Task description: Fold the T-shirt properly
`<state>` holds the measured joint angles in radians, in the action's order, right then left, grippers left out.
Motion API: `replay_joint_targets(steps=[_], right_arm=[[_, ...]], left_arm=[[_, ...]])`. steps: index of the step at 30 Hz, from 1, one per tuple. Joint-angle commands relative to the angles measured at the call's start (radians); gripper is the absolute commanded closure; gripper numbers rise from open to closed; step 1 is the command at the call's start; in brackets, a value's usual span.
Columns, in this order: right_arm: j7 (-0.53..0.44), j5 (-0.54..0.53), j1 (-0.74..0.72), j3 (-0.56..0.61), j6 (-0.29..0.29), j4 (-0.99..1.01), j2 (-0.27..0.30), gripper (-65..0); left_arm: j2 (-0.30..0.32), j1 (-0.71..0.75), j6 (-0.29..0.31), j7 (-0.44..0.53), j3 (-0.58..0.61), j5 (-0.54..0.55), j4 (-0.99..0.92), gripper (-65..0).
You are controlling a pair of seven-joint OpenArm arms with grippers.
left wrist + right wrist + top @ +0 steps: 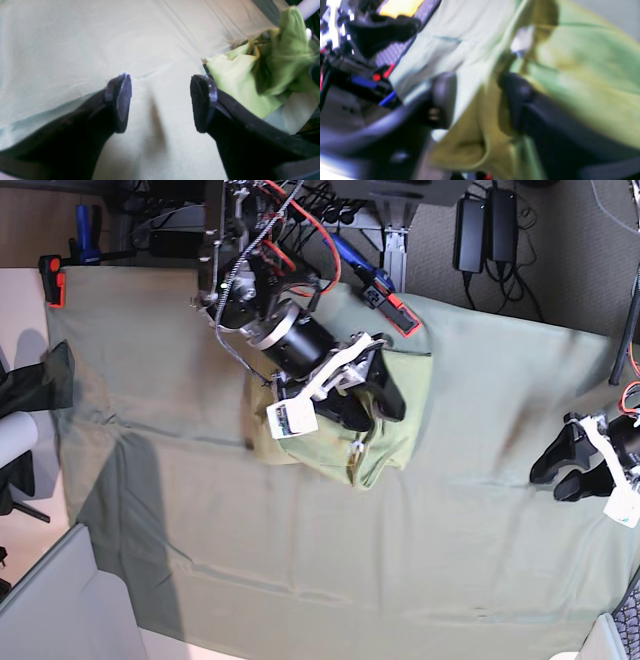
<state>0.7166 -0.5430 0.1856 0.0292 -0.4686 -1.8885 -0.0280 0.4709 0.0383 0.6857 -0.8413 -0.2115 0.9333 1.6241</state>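
Note:
The light yellow-green T-shirt [330, 455] lies bunched on the grey-green table cloth [300, 560], left of the middle. My right gripper [370, 408] is well above the table, at the shirt's raised fabric. In the blurred right wrist view its jaws [478, 100] stand apart, with shirt fabric [582, 75] between them and draped over the right finger. The white neck tag [523, 40] shows just beyond. My left gripper [555, 475] is open and empty over bare cloth at the right. In its wrist view the gripper [161, 102] is over cloth and the shirt [240, 80] lies off to the right, not touched.
An orange clamp [55, 280] pins the cloth at the far left corner. A dark object [40, 375] and a white roll [15, 440] sit at the left edge. Cables and power bricks [470, 230] lie beyond the far edge.

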Motion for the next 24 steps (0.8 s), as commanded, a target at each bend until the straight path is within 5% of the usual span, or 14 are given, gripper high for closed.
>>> replay_joint_targets(steps=[1, 11, 13, 16, 17, 18, 24], right_arm=[[-0.024, -0.013, -0.007, 0.022, -0.045, -0.008, -0.003, -39.0], [-0.107, -0.032, -0.026, 0.087, -0.044, -0.023, -0.003, -39.0], [-0.134, -0.019, -0.058, 0.038, -0.044, -0.038, -0.003, -37.9], [-0.138, 0.051, -0.14, -0.082, -0.044, -0.045, -0.003, -16.5], [-0.138, 0.083, -0.172, -0.128, -0.043, -0.044, -0.002, -4.8], [-0.138, 0.111, -0.206, -0.175, -0.043, -0.041, -0.001, 0.0], [-0.141, 0.158, -0.372, -0.365, -0.043, 0.067, 0.069, 0.0]], left_arm=[[0.017, -0.016, 0.012, 0.02, -0.007, 0.021, 0.019, -40.6], [0.017, -0.016, 0.012, 0.021, -0.005, 0.074, 0.02, -39.1], [0.017, -0.016, 0.012, 0.013, 0.001, 0.076, 0.029, -23.8], [0.017, -0.016, 0.012, -0.003, 0.045, 0.08, 0.052, 0.0], [0.017, -0.016, 0.012, -0.014, 0.072, 0.079, 0.06, 0.0], [0.017, -0.016, 0.012, -0.028, 0.103, 0.079, 0.069, 0.0], [0.017, -0.016, 0.012, -0.061, 0.359, -0.04, 0.167, 0.0]])
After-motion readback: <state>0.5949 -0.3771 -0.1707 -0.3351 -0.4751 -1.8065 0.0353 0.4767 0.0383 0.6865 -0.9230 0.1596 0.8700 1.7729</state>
